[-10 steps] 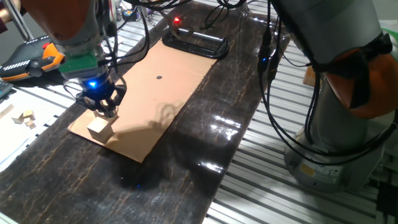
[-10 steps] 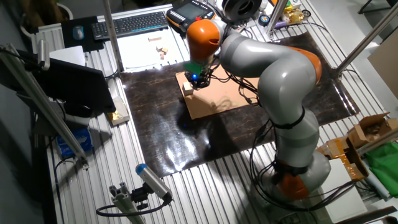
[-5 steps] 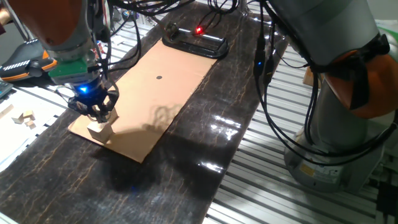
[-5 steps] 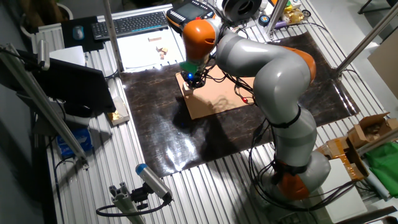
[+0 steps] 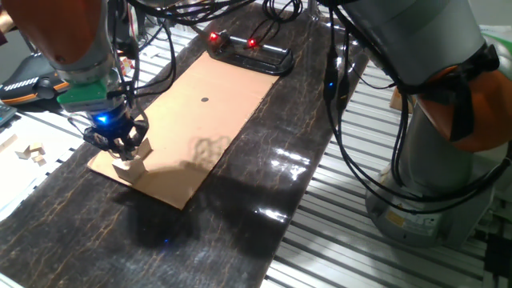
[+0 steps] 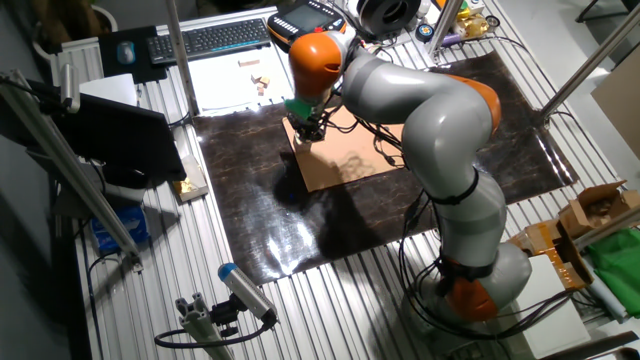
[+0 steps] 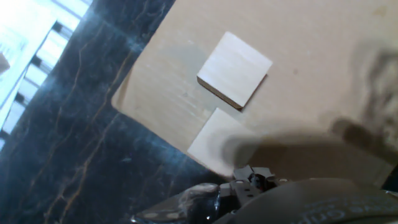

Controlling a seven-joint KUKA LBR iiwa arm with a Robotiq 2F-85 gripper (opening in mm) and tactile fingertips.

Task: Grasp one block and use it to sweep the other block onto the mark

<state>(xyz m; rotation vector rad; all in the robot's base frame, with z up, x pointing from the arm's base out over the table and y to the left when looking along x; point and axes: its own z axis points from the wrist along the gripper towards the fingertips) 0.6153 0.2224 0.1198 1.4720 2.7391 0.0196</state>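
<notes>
A KUKA arm's claw (image 5: 122, 148) hangs low over the near left corner of a tan cardboard sheet (image 5: 216, 104) that lies on a dark marbled mat (image 5: 240, 224). A blue light glows on the wrist just above the fingers.

In the one fixed view, a pale wooden block (image 5: 128, 166) sits directly beneath the claw, its top close up against the fingertips. The fingers are shut together, with no block between them. The other fixed view shows the claw (image 6: 309, 130) at the same corner of the cardboard (image 6: 350, 160), too small to show this.

The hand view, looking along the fingers, shows two square wooden blocks on the cardboard (image 7: 311, 62). One block (image 7: 235, 69) lies farther out from the claw, set apart and clear of it. The nearer block (image 7: 212, 146) lies at the cardboard's edge, partly covered by shadow and by the dark body of the hand at the bottom of the picture. The two blocks are just beside each other, corner toward corner; a thin gap seems to part them.

The mark (image 5: 205, 100), a tiny black dot on the bare cardboard, sits well away from the claw, up the sheet toward the far end. Beyond it a black rectangular frame (image 5: 250, 58) rests at the head of the cardboard, with red lights showing on it.
</notes>
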